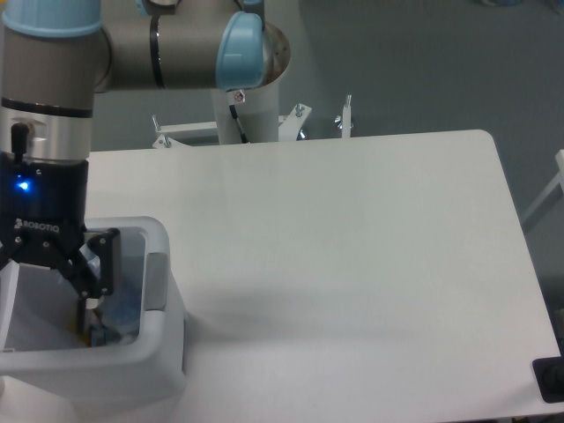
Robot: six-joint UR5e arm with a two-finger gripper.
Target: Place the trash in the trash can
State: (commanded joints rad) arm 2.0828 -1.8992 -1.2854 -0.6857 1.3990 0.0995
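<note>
Trash can (pixel 163 352) sits at my table's (pixel 352 264) left edge; gripper (pixel 53 282) hangs over it, fingers spread, nothing held

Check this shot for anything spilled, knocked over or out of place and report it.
Nothing stands out. The gripper hangs over the open trash can, which stands upright at the table's front left corner. No trash lies on the table top. The bin's inside is partly hidden behind the gripper.
</note>
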